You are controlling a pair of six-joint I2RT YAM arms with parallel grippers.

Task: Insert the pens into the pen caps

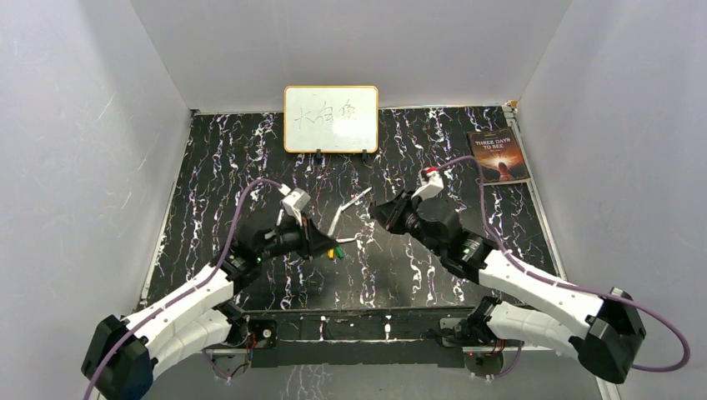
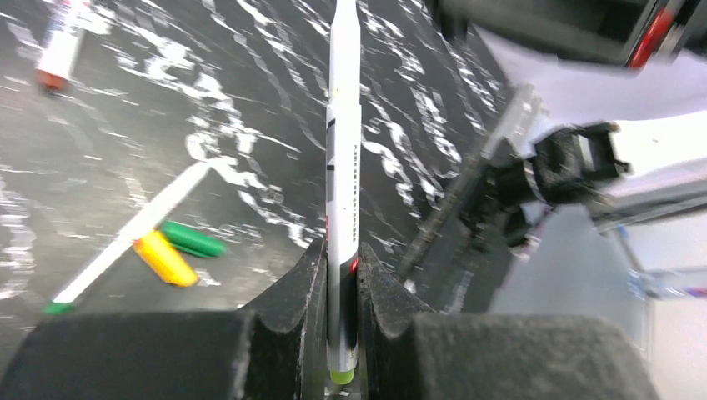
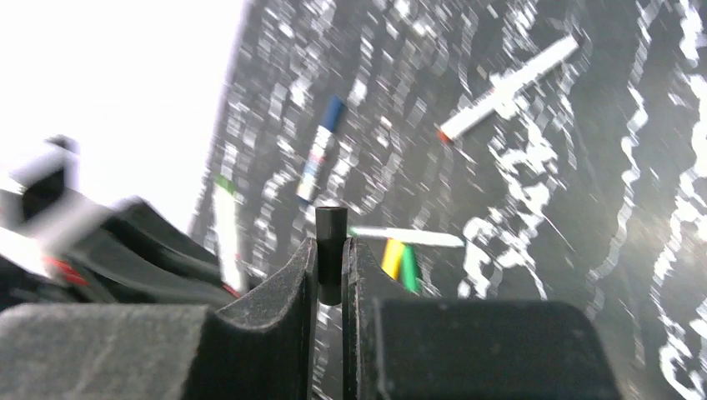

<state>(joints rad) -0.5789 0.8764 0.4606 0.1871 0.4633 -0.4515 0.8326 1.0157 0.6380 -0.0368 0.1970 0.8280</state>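
Observation:
My left gripper (image 2: 340,260) is shut on a whitish pen (image 2: 343,158) that points away from it, toward my right gripper; in the top view the left gripper (image 1: 319,240) is at table centre with the pen (image 1: 336,219) rising from it. My right gripper (image 3: 330,245) is shut on the black cap (image 3: 330,223), and it is to the right of the left gripper in the top view (image 1: 378,212). A yellow cap (image 2: 165,257) and a green cap (image 2: 193,239) lie side by side beside a loose pen (image 2: 125,242). A pen with a blue cap on it (image 3: 321,152) and a red-tipped pen (image 3: 508,82) lie farther off.
A small whiteboard (image 1: 331,118) stands at the back edge. A book (image 1: 498,156) lies at the back right. White walls enclose the black marbled table (image 1: 225,150) on three sides.

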